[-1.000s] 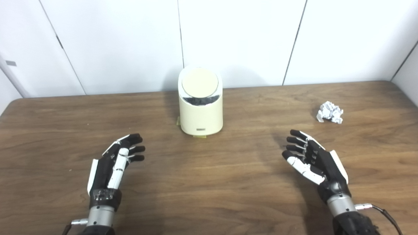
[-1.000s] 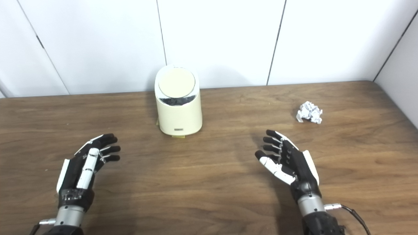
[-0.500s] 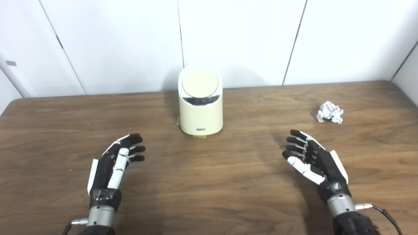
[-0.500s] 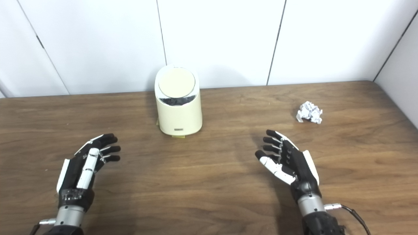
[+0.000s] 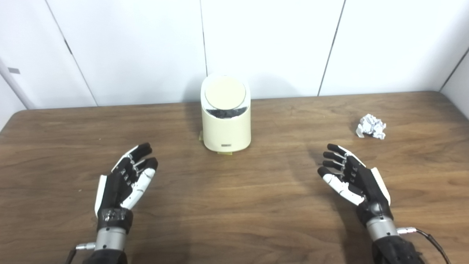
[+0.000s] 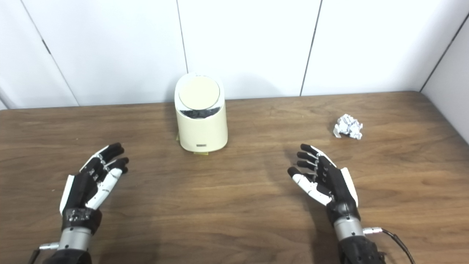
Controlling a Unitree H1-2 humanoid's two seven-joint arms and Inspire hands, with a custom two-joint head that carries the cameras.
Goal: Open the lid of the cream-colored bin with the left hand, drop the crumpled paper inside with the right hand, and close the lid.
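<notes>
My left robot hand (image 5: 124, 181) has just rolled and shifted slightly left, fingers spread, empty: I judge the reach for the shut lid (image 5: 225, 92) begins. My right robot hand (image 5: 353, 179) is unmoved, open, empty. The paper ball (image 5: 371, 126) lies on the counter (image 5: 234, 205), well right of the bin.

I am seeing only one marking: a small dark rectangular label (image 5: 226, 145) sitting low on the front wall of the cream-colored cylindrical plastic bin (image 5: 226, 124), which is standing near the far edge of the tabletop. Its print is showing too small and blurred for me to read.
</notes>
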